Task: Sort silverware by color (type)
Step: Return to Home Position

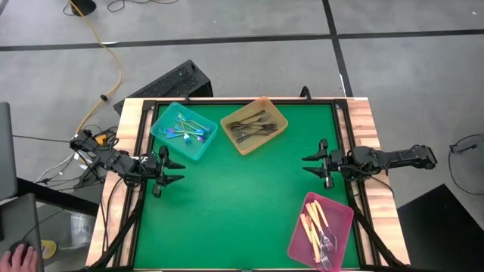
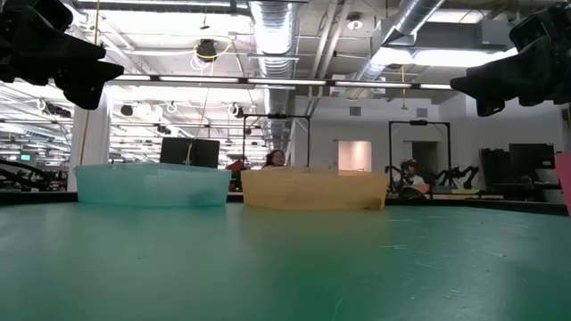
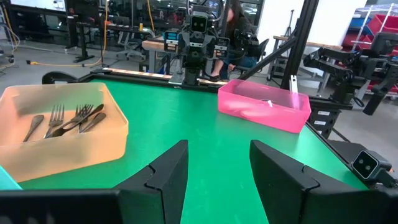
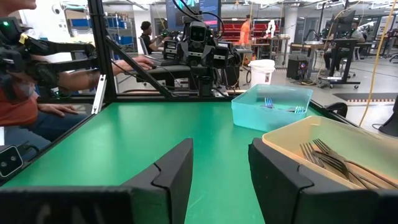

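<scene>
The silverware lies in three trays on the green table. Iridescent blue pieces [image 1: 186,131] are in the teal tray [image 1: 161,130] at the far left. Dark grey forks [image 1: 252,128] fill the amber tray [image 1: 276,112] beside it, and cream-handled pieces [image 1: 316,227] rest in the pink tray [image 1: 344,214] at the near right. My left gripper [image 1: 178,170] hangs open over the table's left edge, pointing level inward. My right gripper [image 1: 305,163] hangs open over the right edge, facing it. Neither has anything between its fingers.
The green mat's middle [image 1: 242,196] lies between the two grippers. Raised wooden borders [image 1: 128,136] run along the left and right sides. A person's arms [image 4: 93,74] rest beyond the table's left side in the right wrist view.
</scene>
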Controlling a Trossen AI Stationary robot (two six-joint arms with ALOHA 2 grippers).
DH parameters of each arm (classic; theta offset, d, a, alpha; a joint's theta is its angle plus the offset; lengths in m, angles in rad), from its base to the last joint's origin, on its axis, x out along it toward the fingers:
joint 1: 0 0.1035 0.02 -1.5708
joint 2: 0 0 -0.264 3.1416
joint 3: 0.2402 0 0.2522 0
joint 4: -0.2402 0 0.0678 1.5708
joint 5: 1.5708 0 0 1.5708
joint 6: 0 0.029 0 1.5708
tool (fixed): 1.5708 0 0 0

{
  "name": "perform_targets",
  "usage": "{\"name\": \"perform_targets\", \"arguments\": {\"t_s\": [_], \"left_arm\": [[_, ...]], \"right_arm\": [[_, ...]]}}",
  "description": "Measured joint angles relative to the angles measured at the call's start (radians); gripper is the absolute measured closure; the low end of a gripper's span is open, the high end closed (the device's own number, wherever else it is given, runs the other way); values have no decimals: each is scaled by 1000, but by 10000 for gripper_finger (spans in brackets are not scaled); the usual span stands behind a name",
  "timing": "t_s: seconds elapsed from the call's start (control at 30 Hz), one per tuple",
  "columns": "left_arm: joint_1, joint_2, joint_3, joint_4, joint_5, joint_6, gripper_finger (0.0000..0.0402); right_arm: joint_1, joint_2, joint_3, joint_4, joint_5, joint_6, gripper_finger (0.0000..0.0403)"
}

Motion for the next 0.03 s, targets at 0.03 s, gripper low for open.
{"name": "perform_targets", "arguments": {"t_s": [0.03], "left_arm": [[0,0,0,0,0,0,246]], "right_arm": [[0,0,0,0,0,0,227]]}}
